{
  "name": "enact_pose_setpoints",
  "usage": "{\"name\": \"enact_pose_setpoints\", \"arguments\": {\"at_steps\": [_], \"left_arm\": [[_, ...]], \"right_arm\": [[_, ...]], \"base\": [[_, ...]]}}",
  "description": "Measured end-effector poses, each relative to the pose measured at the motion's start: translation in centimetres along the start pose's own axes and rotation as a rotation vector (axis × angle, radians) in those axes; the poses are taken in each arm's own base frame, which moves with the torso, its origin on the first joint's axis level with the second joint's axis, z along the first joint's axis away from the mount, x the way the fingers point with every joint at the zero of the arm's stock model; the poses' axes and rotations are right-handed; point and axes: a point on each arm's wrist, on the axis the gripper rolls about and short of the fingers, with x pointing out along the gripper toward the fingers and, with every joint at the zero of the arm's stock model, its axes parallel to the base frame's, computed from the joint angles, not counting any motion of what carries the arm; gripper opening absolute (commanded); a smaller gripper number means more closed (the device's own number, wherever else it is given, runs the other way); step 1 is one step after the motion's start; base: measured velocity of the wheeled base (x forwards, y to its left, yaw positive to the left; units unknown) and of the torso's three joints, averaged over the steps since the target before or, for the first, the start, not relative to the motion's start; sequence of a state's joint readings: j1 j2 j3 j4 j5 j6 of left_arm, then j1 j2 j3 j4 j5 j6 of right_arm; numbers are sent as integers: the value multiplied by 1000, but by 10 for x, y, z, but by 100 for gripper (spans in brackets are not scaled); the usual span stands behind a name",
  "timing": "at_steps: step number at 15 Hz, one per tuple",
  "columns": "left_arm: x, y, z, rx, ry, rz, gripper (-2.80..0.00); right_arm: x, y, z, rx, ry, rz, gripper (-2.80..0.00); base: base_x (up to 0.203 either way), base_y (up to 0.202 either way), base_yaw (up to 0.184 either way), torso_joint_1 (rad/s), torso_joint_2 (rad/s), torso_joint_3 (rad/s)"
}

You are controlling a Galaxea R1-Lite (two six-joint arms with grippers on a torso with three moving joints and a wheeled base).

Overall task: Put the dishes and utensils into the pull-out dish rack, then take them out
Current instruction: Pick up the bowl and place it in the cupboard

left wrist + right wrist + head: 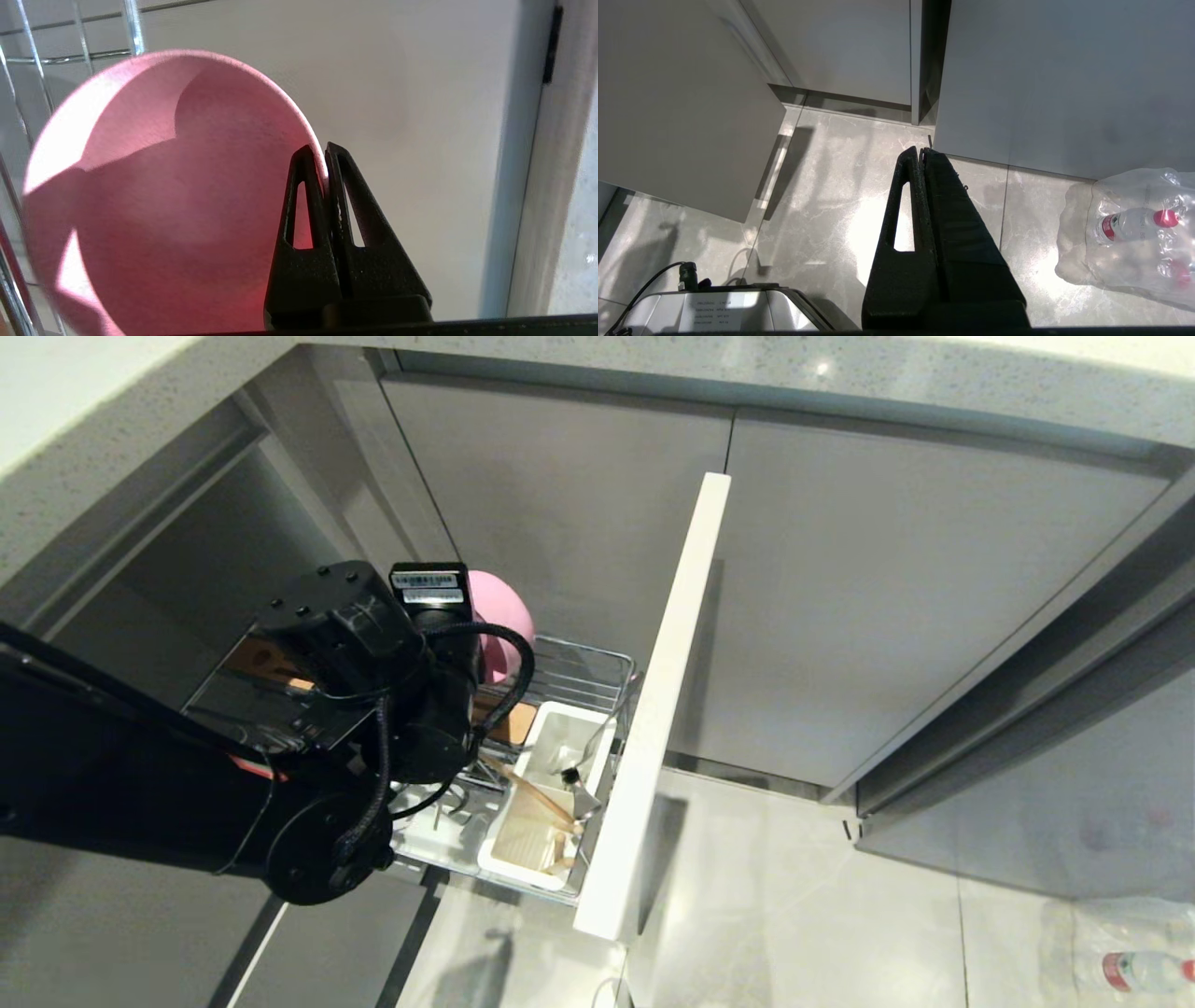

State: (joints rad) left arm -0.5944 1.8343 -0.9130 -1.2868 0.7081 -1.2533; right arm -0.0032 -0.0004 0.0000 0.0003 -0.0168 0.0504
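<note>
Left end effector (325,161) clenched on pink bowl (159,196) rim, above pull-out dish rack (569,677) — chopsticks (527,789) and fork (597,742) lodged in caddy. Bowl transfer under way; loading or unloading unclear. Right end effector (921,156) clenched empty, parked over floor.

- One matte pink round bowl (177,196).
- One chrome wire pull-out dish rack (579,677).
- One white plastic utensil caddy (546,784) in that rack.
- Two thin light wooden chopsticks (537,793) in the caddy.
- One slim silver metal fork (597,742) in the caddy.
- Two black robot grippers: left gripper (325,151), right gripper (920,151).
- One clear shrink-wrapped pack of water bottles (1134,228) on the floor; at least two red caps show.
</note>
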Motion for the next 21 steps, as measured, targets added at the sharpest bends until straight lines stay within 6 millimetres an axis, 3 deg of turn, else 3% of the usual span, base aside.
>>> {"name": "enact_pose_setpoints", "arguments": {"at_steps": [13,14,21], "left_arm": [[5,11,-5,-11,-4,6,-280],[5,11,-5,-1,-3,10,0],[4,8,-5,10,-2,7,0]], "right_arm": [[0,0,0,0,0,0,-280],[0,0,0,0,0,0,-280],[0,0,0,0,0,0,-280]], "base": [[0,0,0,0,0,0],[0,0,0,0,0,0],[0,0,0,0,0,0]]}}
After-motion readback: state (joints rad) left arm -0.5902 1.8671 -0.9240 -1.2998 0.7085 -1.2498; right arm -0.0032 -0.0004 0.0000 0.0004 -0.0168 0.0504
